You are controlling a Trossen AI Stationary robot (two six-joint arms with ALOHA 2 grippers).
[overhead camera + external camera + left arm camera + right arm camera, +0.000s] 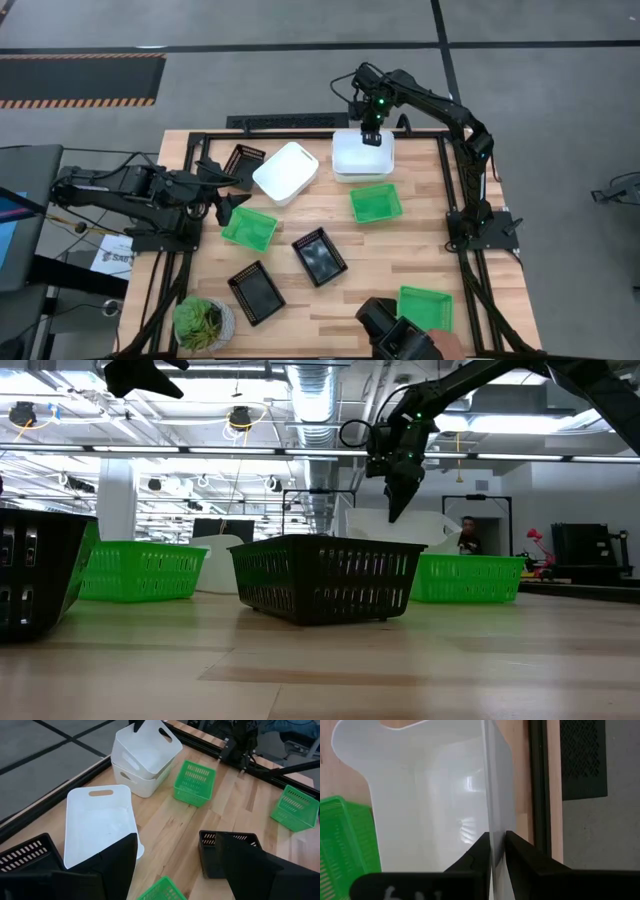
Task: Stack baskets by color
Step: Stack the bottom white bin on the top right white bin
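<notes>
Two white baskets (363, 155) sit nested, one in the other, at the table's far middle. My right gripper (371, 135) points down over their far wall (495, 820), slightly open, with one finger inside the upper basket and one outside. A third white basket (286, 172) lies to their left. Three green baskets (376, 203) (249, 227) (425, 307) and three black ones (243, 160) (319, 256) (256, 293) stand singly on the wood. My left gripper (170, 867) waits open above the table's left side, nothing between its fingers.
A round potted plant (203, 322) stands at the near left corner. A dark device (395, 335) sits at the near edge beside the near green basket. The black frame rail (537, 780) runs just beyond the white stack. Bare wood shows in the table's middle between the baskets.
</notes>
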